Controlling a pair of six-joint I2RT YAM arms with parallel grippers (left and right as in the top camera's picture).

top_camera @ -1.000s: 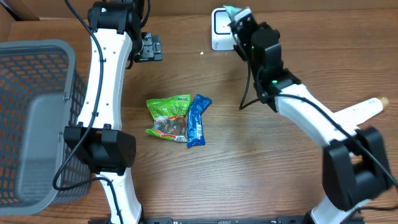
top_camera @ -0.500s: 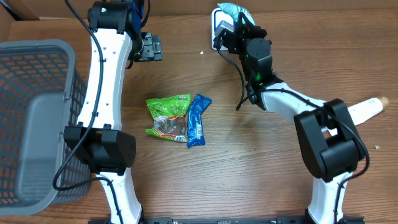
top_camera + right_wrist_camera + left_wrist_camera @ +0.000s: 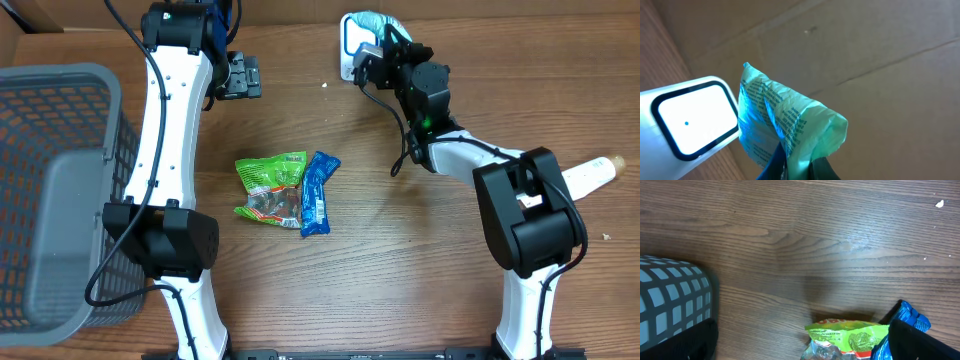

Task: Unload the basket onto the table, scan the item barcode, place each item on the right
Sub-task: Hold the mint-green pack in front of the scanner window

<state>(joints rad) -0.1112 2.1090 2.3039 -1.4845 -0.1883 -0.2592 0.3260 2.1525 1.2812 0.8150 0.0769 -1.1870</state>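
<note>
- Right gripper (image 3: 385, 47), upper centre of the overhead view: jaws pinch a pale green packet (image 3: 790, 125) by its lower edge.
- The pale green packet is held up just beside the white scanner (image 3: 690, 120), which has a lit window; whether they touch, cannot tell.
- Left gripper (image 3: 240, 76), upper left, over bare table (image 3: 805, 235): jaws spread wide, holding nothing.
- Green snack bag (image 3: 270, 188) and blue packet (image 3: 317, 192) lie touching, mid-frame.
- Grey basket (image 3: 60, 180) at the left edge.

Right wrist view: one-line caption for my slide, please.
Right claw shut on a pale green printed packet, held beside the window of the white scanner, cardboard behind.
</note>
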